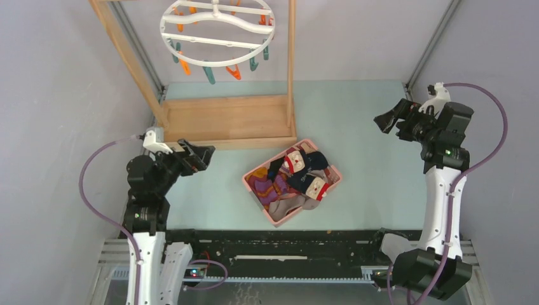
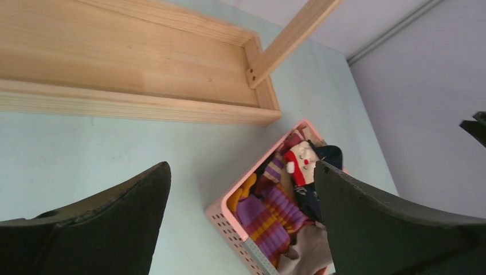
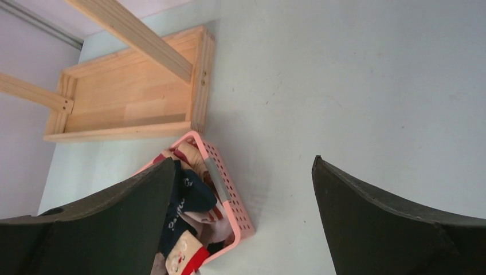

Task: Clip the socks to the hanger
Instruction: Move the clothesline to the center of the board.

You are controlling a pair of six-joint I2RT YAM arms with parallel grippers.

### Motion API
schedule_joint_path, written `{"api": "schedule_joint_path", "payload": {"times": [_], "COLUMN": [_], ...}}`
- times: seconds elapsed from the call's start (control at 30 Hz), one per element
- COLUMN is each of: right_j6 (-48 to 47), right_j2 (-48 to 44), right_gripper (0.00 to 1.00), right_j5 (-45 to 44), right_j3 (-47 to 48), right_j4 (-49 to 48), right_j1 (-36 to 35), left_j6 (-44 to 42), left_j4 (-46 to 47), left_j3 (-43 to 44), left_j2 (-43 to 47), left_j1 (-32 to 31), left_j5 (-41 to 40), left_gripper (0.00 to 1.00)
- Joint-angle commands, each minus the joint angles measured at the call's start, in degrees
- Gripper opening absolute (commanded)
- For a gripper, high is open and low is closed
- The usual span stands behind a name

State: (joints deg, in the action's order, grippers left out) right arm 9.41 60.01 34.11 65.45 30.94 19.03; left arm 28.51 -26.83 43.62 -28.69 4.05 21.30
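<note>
The socks (image 1: 295,176) lie heaped in a pink basket (image 1: 253,189) at the table's middle: navy ones with red and cream cuffs, a purple-orange striped one (image 2: 275,215), a tan one. The white ring hanger (image 1: 217,32) with orange and teal clips hangs from the wooden rack at the top. My left gripper (image 1: 202,156) hovers left of the basket, open and empty. My right gripper (image 1: 386,120) is raised off to the basket's right, also open and empty. The socks (image 3: 189,197) show beside the left finger in the right wrist view.
The wooden rack's tray base (image 1: 225,121) sits behind the basket, with slanted posts (image 1: 127,54) rising to the hanger. Grey walls close in on both sides. A black rail (image 1: 279,244) runs along the near edge between the arm bases.
</note>
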Motion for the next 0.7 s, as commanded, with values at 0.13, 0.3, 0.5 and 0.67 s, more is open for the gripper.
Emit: {"api": "schedule_joint_path", "payload": {"times": [0.13, 0.3, 0.5, 0.67], "right_j6": [1.1, -5.9, -27.2, -36.0], "right_j2": [0.7, 0.6, 6.6, 19.2], "right_gripper": [0.99, 0.99, 1.0, 1.0], "right_j5": [0.6, 2.1, 9.7, 0.5], "right_j3": [4.0, 4.6, 5.9, 14.7], "right_j4": [-3.6, -3.8, -0.5, 2.5], "right_j1": [-1.5, -7.3, -21.2, -34.8], "left_j6": [3.0, 2.8, -1.6, -8.7], "left_j4": [8.3, 12.9, 14.5, 10.7], "left_j3": [1.6, -1.4, -2.1, -2.0], "left_j2": [-2.6, -1.7, -0.8, 0.2], "left_j1": [-0.8, -0.9, -1.1, -1.2], "left_j5": [9.5, 11.9, 13.1, 9.8], "left_gripper": [1.0, 1.0, 1.0, 1.0]}}
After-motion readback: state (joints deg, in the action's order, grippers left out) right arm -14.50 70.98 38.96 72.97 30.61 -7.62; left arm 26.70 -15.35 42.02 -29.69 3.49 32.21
